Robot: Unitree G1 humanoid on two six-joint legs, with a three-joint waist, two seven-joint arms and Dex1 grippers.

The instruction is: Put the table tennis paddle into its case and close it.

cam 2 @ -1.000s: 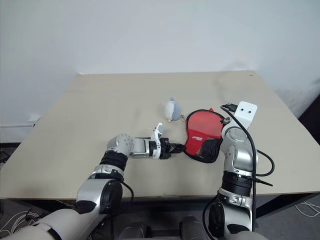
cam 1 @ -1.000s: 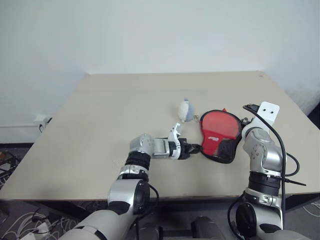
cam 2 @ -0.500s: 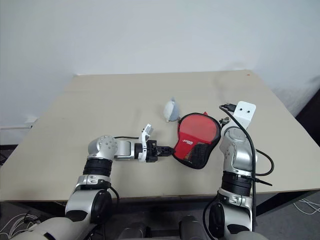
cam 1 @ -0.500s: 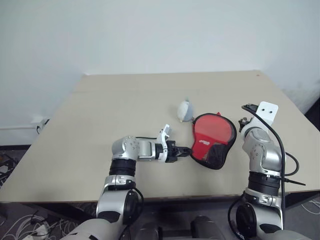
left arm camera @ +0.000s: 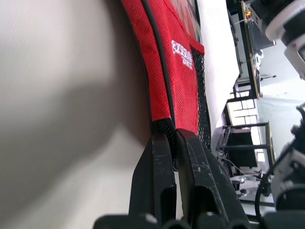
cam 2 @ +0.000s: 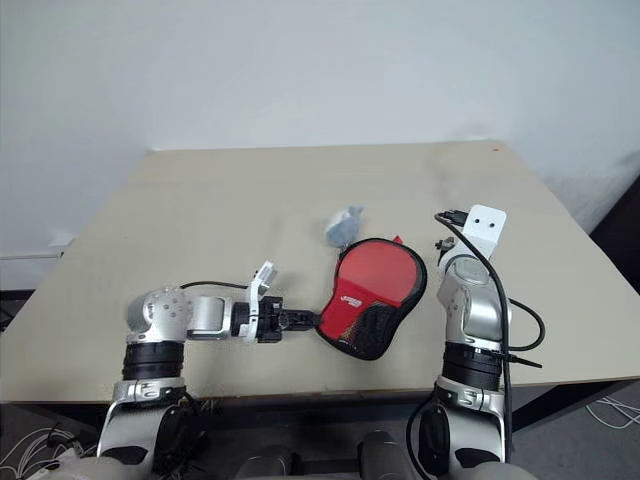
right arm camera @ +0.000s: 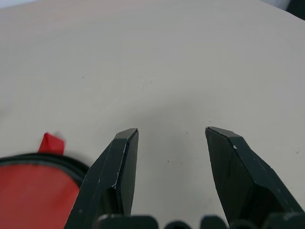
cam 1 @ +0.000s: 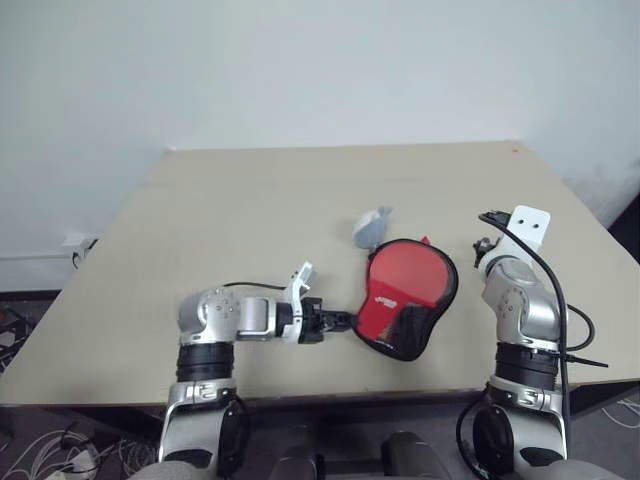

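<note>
On the left, the left gripper (cam 1: 343, 322) lies low over the table (cam 1: 200, 220) with its fingers (left arm camera: 157, 157) pressed together on the narrow black-edged end of the case (cam 1: 405, 295) — the left wrist view shows the red fabric and black piping running straight out from between the tips. The case lies flat near the table's front edge, red side up, its mesh patch toward the robot. The table tennis paddle cannot be made out separately; the case reads as full and flat, so the paddle is judged to be already inside, though the frames do not confirm it. Whether the zip is fully run round cannot be told. Just beyond the case rests a small grey object (cam 1: 371, 226), joined to it by a short chain. On the right, the right gripper (right arm camera: 169, 138) hangs above bare tabletop beside the case — jaws apart, holding nothing. Remaining work, by judgement: finishing or verifying the closure.
</note>
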